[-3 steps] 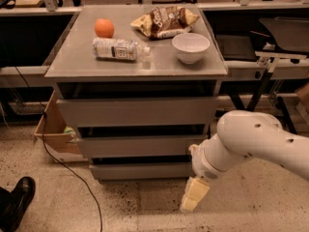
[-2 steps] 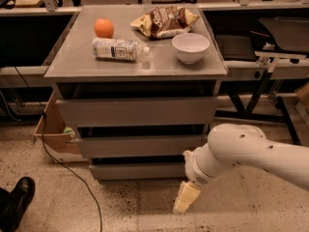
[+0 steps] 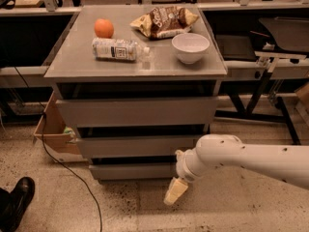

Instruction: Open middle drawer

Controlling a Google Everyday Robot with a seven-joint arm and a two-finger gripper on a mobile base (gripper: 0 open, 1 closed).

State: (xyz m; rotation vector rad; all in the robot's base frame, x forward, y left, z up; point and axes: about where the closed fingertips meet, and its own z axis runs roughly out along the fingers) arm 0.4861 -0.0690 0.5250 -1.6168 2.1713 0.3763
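Middle drawer: the middle drawer [image 3: 140, 146] sat between the taller top drawer front [image 3: 135, 111] and the shorter bottom drawer front [image 3: 133, 171]. It looked shut, and its flat front had no handle.
Grip point: with no handle, the dark gap along its upper edge was probably the only place to catch it.
Gripper: the gripper [image 3: 175, 191] hung low by the cabinet's right side, just beside the right end of the bottom drawer front and below the middle drawer's level. Its pale tip pointed down at the floor, and it was spread wide open.
Arm: the white arm [image 3: 241, 153] reached in from the right edge and crossed the cabinet's lower right corner, most likely held low to come at the fronts from the side.
Desk: the desk [image 3: 77, 62] carried an orange [image 3: 104, 28], a bottle lying on its side [image 3: 118, 49], a chip bag [image 3: 164, 21] and a bowl [image 3: 190, 47], all on top and clear of the drawers.
Stage: an approach, by my reading, with no contact with the middle drawer yet.
Next need: lifting the gripper to the middle front's edge.
Risk: hooking the bottom front instead, since it lay nearest.
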